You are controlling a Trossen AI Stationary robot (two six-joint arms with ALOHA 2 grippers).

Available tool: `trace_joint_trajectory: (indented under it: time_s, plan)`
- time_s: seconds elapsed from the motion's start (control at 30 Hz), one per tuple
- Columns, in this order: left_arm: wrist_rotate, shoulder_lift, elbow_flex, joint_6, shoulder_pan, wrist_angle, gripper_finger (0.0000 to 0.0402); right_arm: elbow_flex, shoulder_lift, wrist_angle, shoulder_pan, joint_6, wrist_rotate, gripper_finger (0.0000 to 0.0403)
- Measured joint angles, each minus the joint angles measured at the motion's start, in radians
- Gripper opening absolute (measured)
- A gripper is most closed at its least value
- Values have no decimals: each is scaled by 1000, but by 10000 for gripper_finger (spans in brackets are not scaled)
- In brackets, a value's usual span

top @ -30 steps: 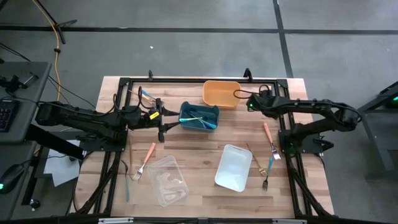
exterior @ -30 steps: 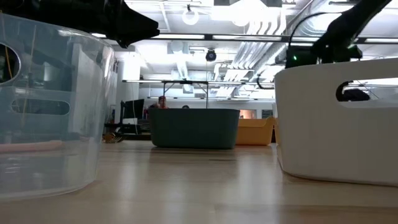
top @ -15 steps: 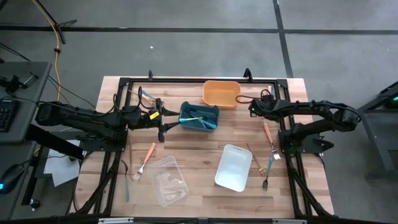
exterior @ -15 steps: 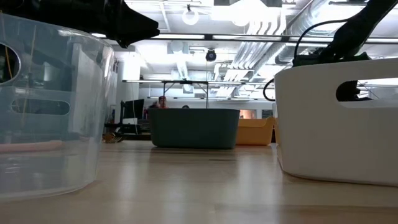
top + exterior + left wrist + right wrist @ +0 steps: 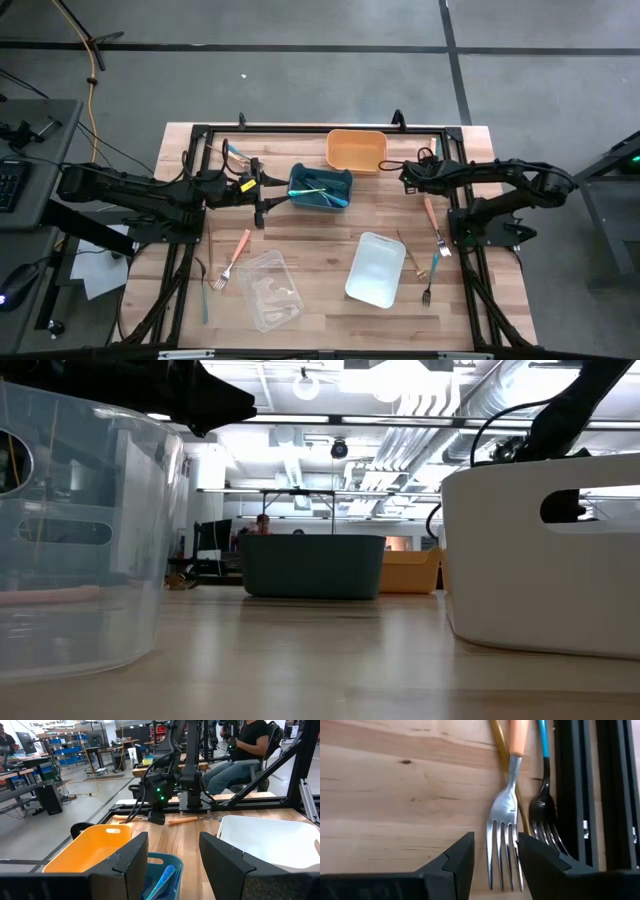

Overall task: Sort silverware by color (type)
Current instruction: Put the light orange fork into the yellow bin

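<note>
My left gripper [image 5: 262, 196] [image 5: 173, 854] is open and hangs at the left end of the teal bin [image 5: 320, 187], which holds teal-handled pieces [image 5: 165, 879]. My right gripper [image 5: 405, 177] [image 5: 495, 862] is open, between the orange bin [image 5: 356, 150] and the silverware lying flat at the table's right. Past its fingers lie a salmon-handled fork [image 5: 504, 830], a gold piece [image 5: 497, 735] and a dark fork with a teal handle [image 5: 543, 812]. Another salmon-handled fork [image 5: 236, 254] and a teal piece [image 5: 205, 300] lie at the left.
A white bin [image 5: 375, 268] and a clear bin [image 5: 270, 290] stand near the front edge; both fill the low view's sides. Black frame rails [image 5: 580, 790] run beside the right-hand silverware. Bare wood lies between the bins. A seated person [image 5: 240, 755] is beyond the table.
My right gripper has drawn away from the orange bin's right end, a little toward the near edge and down, coming over the top of the right-hand silverware. The left arm has kept still.
</note>
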Motion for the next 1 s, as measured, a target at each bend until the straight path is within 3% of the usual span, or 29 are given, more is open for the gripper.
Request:
trace_joint_trajectory:
  time_s: [0.4,0.77,1.0]
  plan:
    - [0,0,0,0,0,0,168,3,62,10,1,-4,28,141]
    - [0,0,0,-2,0,0,168,-1,65,1,0,-7,36,9]
    - [0,0,0,-2,0,0,168,-1,65,4,0,-12,27,6]
